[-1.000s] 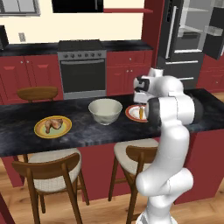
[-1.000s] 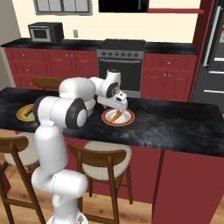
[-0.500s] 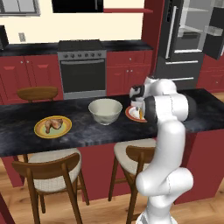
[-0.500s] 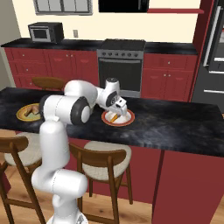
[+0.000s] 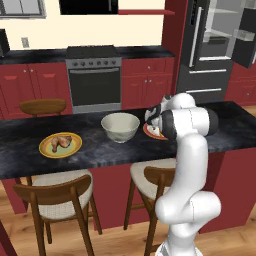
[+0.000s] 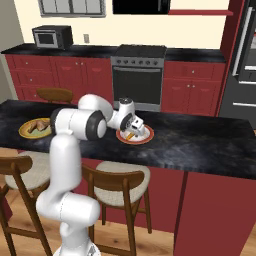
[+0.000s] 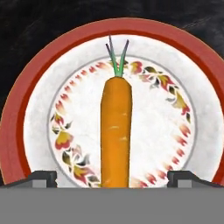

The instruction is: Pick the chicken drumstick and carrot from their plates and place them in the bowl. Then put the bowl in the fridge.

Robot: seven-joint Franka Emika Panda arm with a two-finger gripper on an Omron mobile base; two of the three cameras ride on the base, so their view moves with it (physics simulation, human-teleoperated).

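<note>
- Claw [image 7: 112, 178] wide open, empty, one tip on each side of the slim orange carrot [image 7: 116, 131].
- Carrot lies on the red-rimmed white plate [image 7: 175, 127] on the dark counter [image 6: 200, 145].

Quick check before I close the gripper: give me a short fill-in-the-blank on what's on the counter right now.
1. The carrot lies on the plate with the ____ rim.
2. The drumstick sits on the ____ plate.
3. The bowl holds ____.
4. The gripper is ____, straddling the carrot.

Missing: red; yellow; nothing; open
</note>
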